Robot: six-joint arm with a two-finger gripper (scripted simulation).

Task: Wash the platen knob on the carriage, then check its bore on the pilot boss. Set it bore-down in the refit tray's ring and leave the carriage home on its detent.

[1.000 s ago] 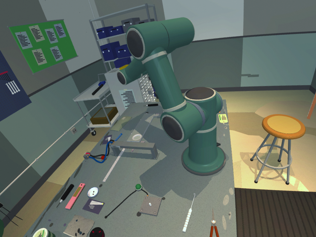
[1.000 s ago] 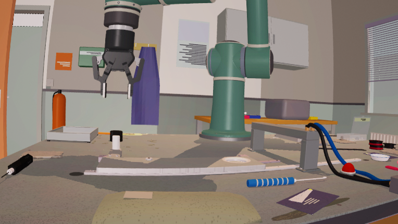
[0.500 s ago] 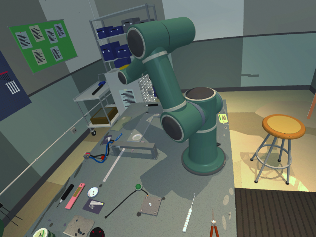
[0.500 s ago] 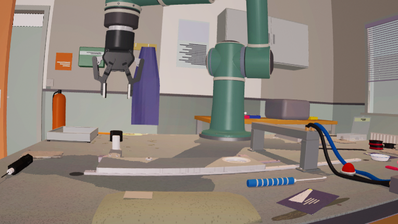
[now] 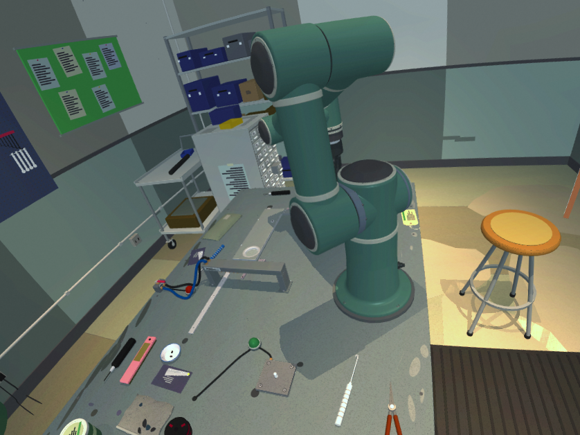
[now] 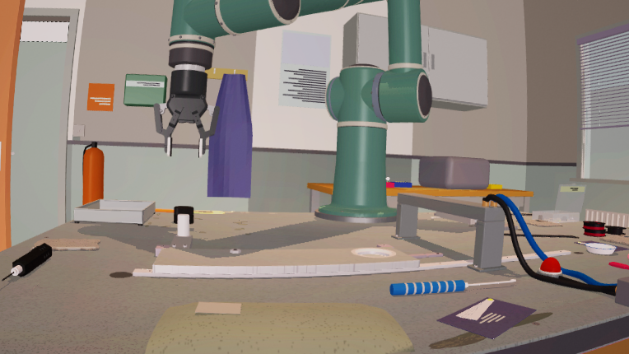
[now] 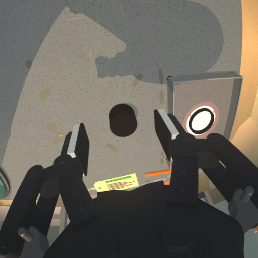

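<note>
The platen knob (image 6: 183, 214) is hidden by my arm in the side camera. It is a black cap standing on the bench, off the long carriage plate (image 6: 281, 261). From above it shows as a dark round top (image 7: 123, 119). The refit tray (image 6: 114, 211) sits left of it on the bench, a shallow grey box with a white ring (image 7: 201, 121) inside. The pilot boss plate (image 5: 276, 377) lies near the front of the bench. A grey wash bridge (image 6: 453, 221) spans the rail. My gripper (image 6: 185, 151) hangs well above the knob, open and empty.
Behind the bench stand a shelf rack (image 5: 220, 75) and a drawer cabinet (image 5: 241, 159). A yellow tag (image 7: 116, 182) lies near the knob. A blue-handled pick (image 6: 429, 287), hoses (image 6: 528, 246), a black pen tool (image 6: 31, 258) and a cloth pad (image 6: 273, 327) lie along the near edge.
</note>
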